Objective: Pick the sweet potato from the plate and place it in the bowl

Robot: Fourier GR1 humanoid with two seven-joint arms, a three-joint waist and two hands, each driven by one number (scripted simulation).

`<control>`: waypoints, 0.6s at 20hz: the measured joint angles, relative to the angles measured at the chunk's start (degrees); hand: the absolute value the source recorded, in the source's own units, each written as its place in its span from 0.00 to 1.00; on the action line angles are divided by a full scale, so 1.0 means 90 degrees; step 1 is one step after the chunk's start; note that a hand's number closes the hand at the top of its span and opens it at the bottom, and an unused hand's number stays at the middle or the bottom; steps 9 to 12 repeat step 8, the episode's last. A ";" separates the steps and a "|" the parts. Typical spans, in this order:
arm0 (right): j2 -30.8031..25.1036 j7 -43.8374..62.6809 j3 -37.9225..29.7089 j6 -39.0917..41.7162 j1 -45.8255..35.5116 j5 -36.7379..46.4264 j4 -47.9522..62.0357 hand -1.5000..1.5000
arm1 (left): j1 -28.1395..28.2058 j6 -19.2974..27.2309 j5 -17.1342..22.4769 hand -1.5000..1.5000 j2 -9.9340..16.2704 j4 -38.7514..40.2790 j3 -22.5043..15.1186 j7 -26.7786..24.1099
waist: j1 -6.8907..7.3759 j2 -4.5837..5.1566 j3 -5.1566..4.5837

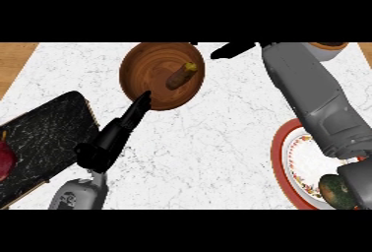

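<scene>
Brown wooden bowl (161, 74); red-rimmed floral plate (287, 167).

Counter (218, 142): white marbled top, with wood seen at both upper corners.
Dark tray (51, 133): black speckled slab lying at the left, set at an angle.
Red item (6, 162): seen on the tray at the left edge, largely cut off; possibly a fruit.
Orange-rimmed object (327, 48): seen at the top right, mostly hidden.

One wooden bowl (161, 75), holding one sweet potato (181, 76). One red-rimmed plate (292, 170), near right. One black tray (45, 138), near left. Two robot hands: left hand (109, 140), right hand (232, 49).
</scene>
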 measured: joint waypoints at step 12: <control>-0.0919 -0.0804 -0.0331 0.0929 0.0559 -0.0199 0.0218 0.00 | -0.0034 -0.0024 -0.0008 0.50 -0.0015 0.0020 0.0008 -0.0034 | 0.0028 0.0024 0.0009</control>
